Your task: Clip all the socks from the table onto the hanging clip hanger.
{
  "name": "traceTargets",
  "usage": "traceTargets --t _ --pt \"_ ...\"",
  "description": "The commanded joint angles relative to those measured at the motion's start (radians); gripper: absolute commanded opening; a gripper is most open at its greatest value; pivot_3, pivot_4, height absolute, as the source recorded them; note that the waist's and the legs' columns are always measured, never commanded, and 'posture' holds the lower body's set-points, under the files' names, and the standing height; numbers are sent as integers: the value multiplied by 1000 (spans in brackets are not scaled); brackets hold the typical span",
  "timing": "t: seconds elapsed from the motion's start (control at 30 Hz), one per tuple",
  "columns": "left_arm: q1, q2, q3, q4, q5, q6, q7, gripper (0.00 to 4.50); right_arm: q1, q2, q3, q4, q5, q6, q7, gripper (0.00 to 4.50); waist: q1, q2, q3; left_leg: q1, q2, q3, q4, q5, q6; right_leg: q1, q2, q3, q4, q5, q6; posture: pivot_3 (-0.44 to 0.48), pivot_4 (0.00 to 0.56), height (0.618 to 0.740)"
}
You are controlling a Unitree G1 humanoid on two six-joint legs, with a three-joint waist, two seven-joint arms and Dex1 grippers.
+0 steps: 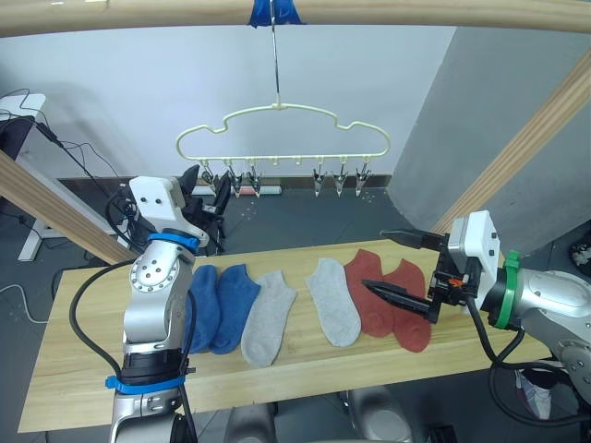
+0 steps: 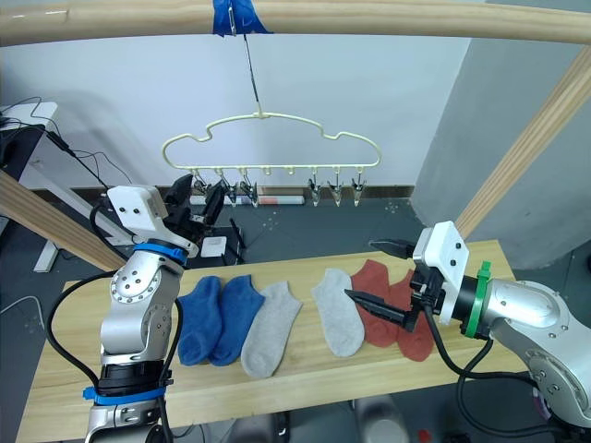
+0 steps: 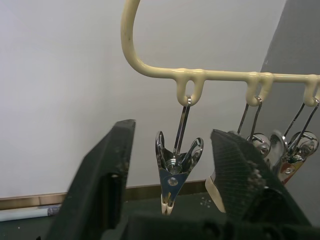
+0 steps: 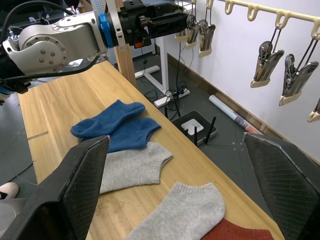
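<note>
Lying flat in a row across the bench (image 1: 83, 360), six socks run with their long axes roughly front to back: two blue socks (image 1: 222, 305) at the left, two grey socks (image 1: 270, 318) in the middle, two red socks (image 1: 392, 295) at the right. Neighbouring socks touch or overlap, apart from a narrow gap between the two grey ones. The clip hanger (image 1: 282, 129) hangs by its hook from the wooden pole (image 1: 416, 11), its long axis parallel to the bench, all clips empty. The left tool (image 1: 208, 189) is raised at the hanger's left end, fingers apart on either side of the end clip (image 3: 175, 167), not touching it. The right tool (image 1: 402, 268) hovers over the red socks, fingers wide apart, holding nothing. Bare plank remains along the bench's near edge and left end.
</note>
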Motion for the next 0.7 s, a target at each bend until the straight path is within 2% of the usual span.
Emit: traceTargets --t 0.03,0.13,0.7 --pt "-3 11 1 -49 8 -25 1 1439 -10 6 1 -19 4 -11 -9 4500 0 0 0 0 0 0 0 0 0 0 0 0 0 0 0 -255 293 740" --pt "2 11 1 -55 7 -22 2 717 -19 6 5 -21 8 -6 -17 4500 0 0 0 0 0 0 0 0 0 0 0 0 0 0 0 -255 293 740" --pt "30 13 11 -85 -6 -18 -5 687 -17 8 19 -28 9 1 -39 4500 1 0 0 0 0 0 0 0 0 0 0 0 0 0 0 -246 293 740"
